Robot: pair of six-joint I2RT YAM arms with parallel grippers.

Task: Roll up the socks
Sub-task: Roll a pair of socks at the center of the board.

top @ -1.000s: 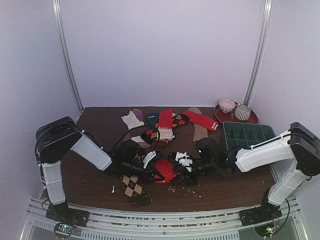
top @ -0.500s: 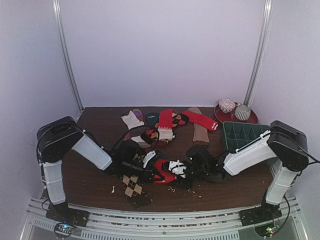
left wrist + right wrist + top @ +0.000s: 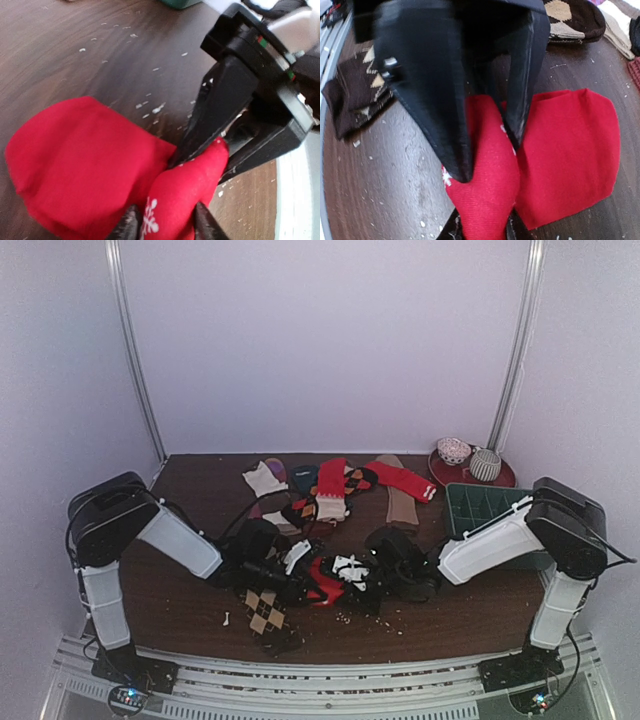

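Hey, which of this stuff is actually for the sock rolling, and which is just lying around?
For the job:
red sock, pinched by the left gripper and right gripper
argyle sock, beside the left gripper

Lying about:
sock pile at the back
green tray
plate holding balls

Red sock (image 3: pixel 570 140), one end pinched into a ridge, beside flat brown argyle sock (image 3: pixel 265 612)
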